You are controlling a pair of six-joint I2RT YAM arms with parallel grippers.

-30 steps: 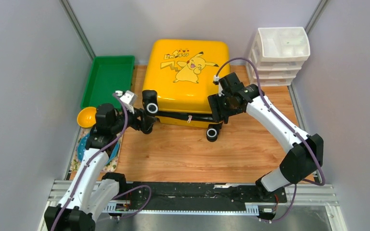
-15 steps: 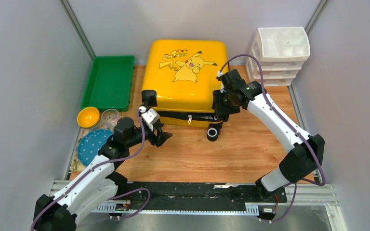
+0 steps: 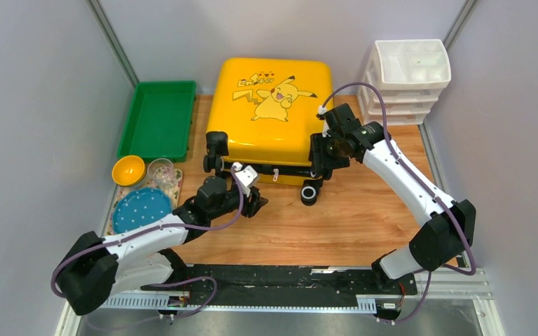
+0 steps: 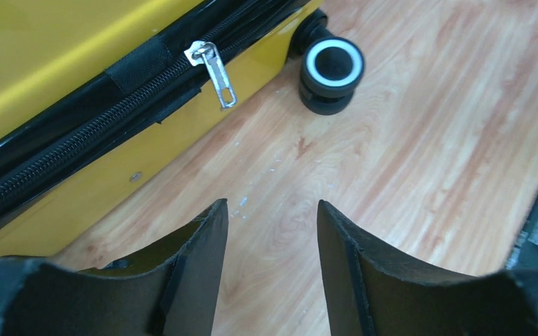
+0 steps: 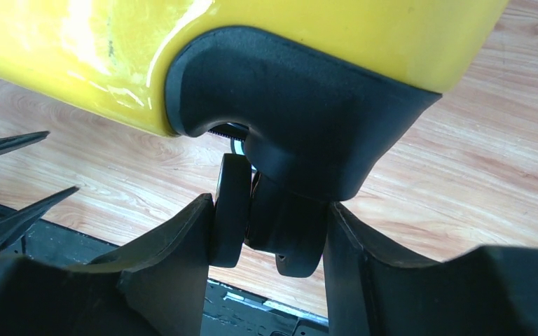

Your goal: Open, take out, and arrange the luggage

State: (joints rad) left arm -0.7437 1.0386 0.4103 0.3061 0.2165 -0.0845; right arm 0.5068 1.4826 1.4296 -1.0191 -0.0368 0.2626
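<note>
**A:** Where do we have the suitcase (image 3: 270,105)?

**B:** It lies flat at the far middle of the wooden table (image 3: 287,231), Pikachu shell up, between the green tray (image 3: 157,115) and the white drawer unit (image 3: 406,77). The two shells are together. We see no lining and nothing from inside it out on the table.

**A:** Right gripper (image 5: 270,203)?

**B:** Clamped on the caster (image 5: 232,210) at the near right corner of the upper shell. One finger is against one wheel, the other against its twin. We read that as a brace for the case.

**A:** Left gripper (image 4: 270,206)?

**B:** Fingers apart and empty, low over bare wood just in front of the case's near side. The zipper pull (image 4: 214,73) hangs ahead of it, untouched. The lower caster (image 4: 333,66) sits beyond, to the right.

**A:** Is the zip run?

**B:** We cannot tell how far. The teeth left of the pull look meshed, those just right of it apart, and the rest of the track is out of view.

**A:** Progress, then?

**B:** We judge it early: opening is in hand but not done. Left to do: run the zip round, lift the lid, take out the contents and arrange them.
</note>
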